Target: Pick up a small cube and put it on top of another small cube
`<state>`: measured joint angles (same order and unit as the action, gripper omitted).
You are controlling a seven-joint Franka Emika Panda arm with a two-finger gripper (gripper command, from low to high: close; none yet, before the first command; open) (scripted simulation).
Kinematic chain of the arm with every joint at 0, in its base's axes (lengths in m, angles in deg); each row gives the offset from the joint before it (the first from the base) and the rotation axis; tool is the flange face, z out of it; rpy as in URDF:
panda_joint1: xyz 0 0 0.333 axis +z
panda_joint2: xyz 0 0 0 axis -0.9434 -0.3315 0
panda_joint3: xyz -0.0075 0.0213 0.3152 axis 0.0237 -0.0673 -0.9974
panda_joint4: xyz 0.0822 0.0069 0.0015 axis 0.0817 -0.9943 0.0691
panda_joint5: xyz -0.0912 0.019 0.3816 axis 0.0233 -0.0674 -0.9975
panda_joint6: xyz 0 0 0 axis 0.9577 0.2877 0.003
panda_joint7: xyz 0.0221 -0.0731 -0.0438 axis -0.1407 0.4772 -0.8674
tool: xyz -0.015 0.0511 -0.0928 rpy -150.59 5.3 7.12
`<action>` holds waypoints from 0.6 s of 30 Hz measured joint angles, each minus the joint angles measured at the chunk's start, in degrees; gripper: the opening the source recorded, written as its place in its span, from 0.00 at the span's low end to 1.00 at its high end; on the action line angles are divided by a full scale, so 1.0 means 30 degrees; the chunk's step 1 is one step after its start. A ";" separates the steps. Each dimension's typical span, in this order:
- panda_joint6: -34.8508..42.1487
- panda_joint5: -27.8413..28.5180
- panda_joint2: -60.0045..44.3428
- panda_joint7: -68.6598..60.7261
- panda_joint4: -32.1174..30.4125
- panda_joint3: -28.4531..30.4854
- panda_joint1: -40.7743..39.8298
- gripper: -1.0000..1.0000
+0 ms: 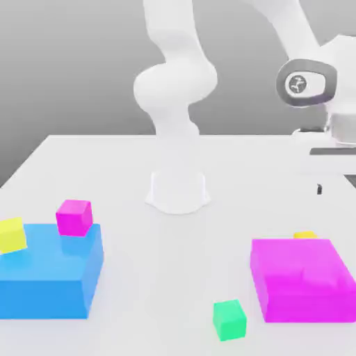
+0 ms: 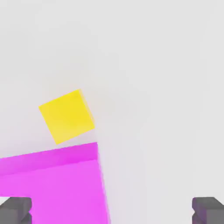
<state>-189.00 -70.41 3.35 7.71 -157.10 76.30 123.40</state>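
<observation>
Tool [image 2: 112, 210] spread, empty — over golden small cube [image 2: 66, 116], beside magenta block [image 2: 52, 188].

A: What crowds the golden small cube [image 2: 66, 116]?
B: The big magenta block [image 1: 301, 278] stands just beside it, hiding most of it in the exterior view. The cube's other sides face bare worktop [image 1: 208, 167].

A: Room for the fingers [image 2: 15, 209]?
B: They stand wide apart, the span between them broader than the cube.

A: Other obstacles?
B: The small green cube [image 1: 229, 319] sits near the magenta block's front corner. The blue block [image 1: 49, 274], with the small magenta cube [image 1: 74, 217] and lemon-yellow cube [image 1: 12, 234], lies well apart.
</observation>
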 joint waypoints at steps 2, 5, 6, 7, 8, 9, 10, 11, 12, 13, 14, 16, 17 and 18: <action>-0.0594 -0.0378 -0.0706 -0.1633 -0.0265 0.0101 0.0132 0.50; -0.1509 -0.1068 -0.1791 -0.4186 -0.0653 0.0125 0.0209 0.50; -0.1819 -0.1361 -0.2160 -0.5090 -0.0780 0.0098 0.0203 0.50; -0.2132 -0.1669 -0.2532 -0.6008 -0.0905 0.0048 0.0176 0.50; -0.2446 -0.1989 -0.2907 -0.6937 -0.1028 -0.0052 0.0099 0.50; -0.2813 -0.2229 -0.3349 -0.7696 -0.1104 -0.0146 0.0023 0.50; -0.3328 -0.2315 -0.3960 -0.8052 -0.1070 -0.0224 -0.0044 0.50; -0.3913 -0.2314 -0.4663 -0.8197 -0.0977 -0.0264 -0.0082 0.50; -0.4533 -0.2298 -0.5417 -0.8258 -0.0853 -0.0269 -0.0087 0.50; -0.5170 -0.2289 -0.6204 -0.8288 -0.0712 -0.0271 -0.0093 0.50; -0.5814 -0.2294 -0.7011 -0.8310 -0.0561 -0.0283 -0.0115 0.50; -0.6800 -0.2391 -0.8278 -0.8390 -0.0316 -0.0308 -0.0150 0.00; -0.6800 -0.2391 -0.8278 -0.8390 -0.0316 -0.0308 -0.0150 0.00; -0.6798 -0.2393 -0.8278 -0.8392 -0.0316 -0.0307 -0.0150 0.00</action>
<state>-209.39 -77.59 -21.49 -17.46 -158.05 75.37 122.95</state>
